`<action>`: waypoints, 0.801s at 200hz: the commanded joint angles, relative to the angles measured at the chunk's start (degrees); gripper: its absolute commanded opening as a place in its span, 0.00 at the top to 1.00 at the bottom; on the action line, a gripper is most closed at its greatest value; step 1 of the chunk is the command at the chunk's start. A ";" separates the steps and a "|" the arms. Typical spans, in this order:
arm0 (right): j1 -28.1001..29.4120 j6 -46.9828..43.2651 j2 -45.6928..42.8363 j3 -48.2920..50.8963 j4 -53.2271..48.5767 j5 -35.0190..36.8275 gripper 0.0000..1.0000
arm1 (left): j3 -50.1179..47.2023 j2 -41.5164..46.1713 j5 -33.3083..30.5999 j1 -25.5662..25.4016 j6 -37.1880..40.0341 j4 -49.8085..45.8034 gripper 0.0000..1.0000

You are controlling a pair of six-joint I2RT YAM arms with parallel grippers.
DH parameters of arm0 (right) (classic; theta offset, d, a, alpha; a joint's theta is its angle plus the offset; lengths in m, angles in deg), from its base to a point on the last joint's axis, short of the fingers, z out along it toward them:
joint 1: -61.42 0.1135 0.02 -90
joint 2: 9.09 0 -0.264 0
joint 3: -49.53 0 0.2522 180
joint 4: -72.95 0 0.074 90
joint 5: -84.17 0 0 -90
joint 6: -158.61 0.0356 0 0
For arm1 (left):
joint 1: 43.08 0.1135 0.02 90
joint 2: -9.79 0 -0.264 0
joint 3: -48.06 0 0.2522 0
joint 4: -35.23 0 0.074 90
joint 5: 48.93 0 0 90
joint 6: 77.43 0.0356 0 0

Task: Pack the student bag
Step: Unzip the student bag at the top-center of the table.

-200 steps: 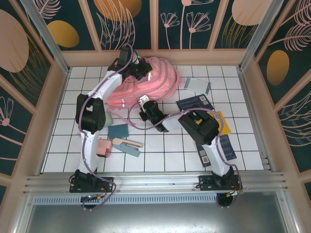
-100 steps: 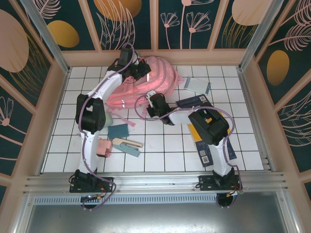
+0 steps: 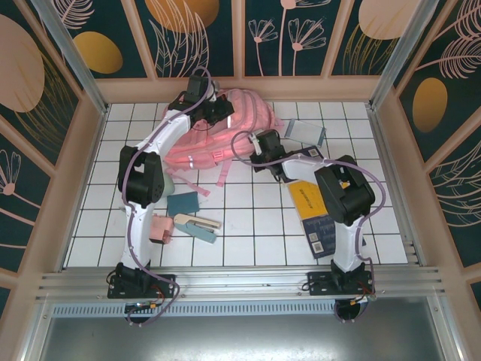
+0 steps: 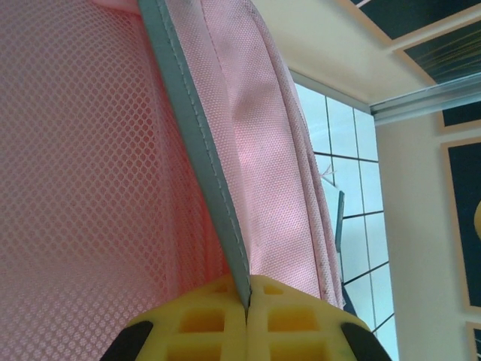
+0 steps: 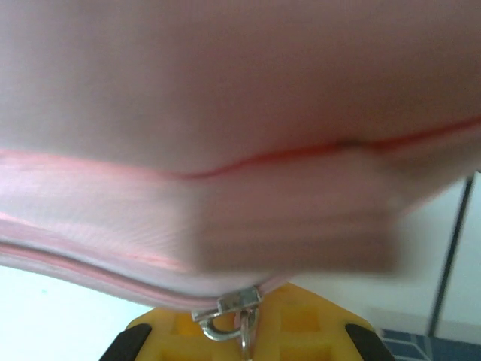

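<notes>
Soft pink woven student bag (image 3: 246,120), slumped at the far centre of the white tiled table (image 3: 248,226). The left gripper (image 4: 247,295), with waffle-moulded yellow pads, is clamped on the bag's grey reflective piping (image 4: 201,162) beside a honeycomb mesh panel (image 4: 83,165). The right gripper (image 5: 244,320) pinches the metal zip pull (image 5: 228,310).

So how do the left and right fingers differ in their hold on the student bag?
The left fingers pinch a grey trim strip; the right fingers pinch a metal zipper pull. From above, the left reach the student bag at its far side, the right at its near-right edge. Both pairs are shut.
</notes>
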 commanded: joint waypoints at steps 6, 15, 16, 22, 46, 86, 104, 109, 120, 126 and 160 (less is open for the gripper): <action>-4.47 -2.17 -2.51 -4.63 -9.21 2.09 1.00 | 2.72 2.63 -3.52 -0.10 4.23 -2.46 1.00; -5.85 -2.29 -2.25 -6.55 -10.77 1.72 1.00 | 2.91 2.81 -3.84 -0.54 5.05 -2.75 1.00; -5.98 -2.32 -2.21 -6.82 -10.94 1.71 1.00 | 2.92 2.84 -3.87 -0.60 5.10 -2.75 1.00; -6.74 -2.30 -2.01 -8.23 -12.15 1.62 1.00 | 2.99 2.94 -4.15 -0.94 5.57 -2.91 1.00; -9.09 -3.36 0.08 -14.21 -16.97 2.88 1.00 | 3.62 3.21 -6.05 -2.36 7.72 -4.11 1.00; -12.16 -3.18 2.13 -19.19 -18.74 4.55 1.00 | 3.36 4.92 -6.89 -4.03 10.33 -4.59 1.00; -11.99 -1.43 1.32 -19.69 -20.12 1.46 1.00 | 3.48 6.17 -8.27 -4.53 11.72 -4.85 1.00; -11.68 -0.89 0.53 -18.85 -19.81 0.54 1.00 | 3.79 6.51 -8.69 -4.62 12.00 -4.95 1.00; -10.53 0.19 -2.25 -15.70 -18.23 -0.98 1.00 | 5.16 6.64 -9.63 -4.66 12.74 -5.70 1.00; -9.90 1.00 -3.89 -13.75 -17.21 -1.52 1.00 | 6.34 6.55 -10.07 -4.71 13.17 -6.14 1.00; -4.63 5.78 -12.38 -4.60 -14.03 -4.04 1.00 | 12.75 6.09 -12.72 -6.29 15.67 -7.49 1.00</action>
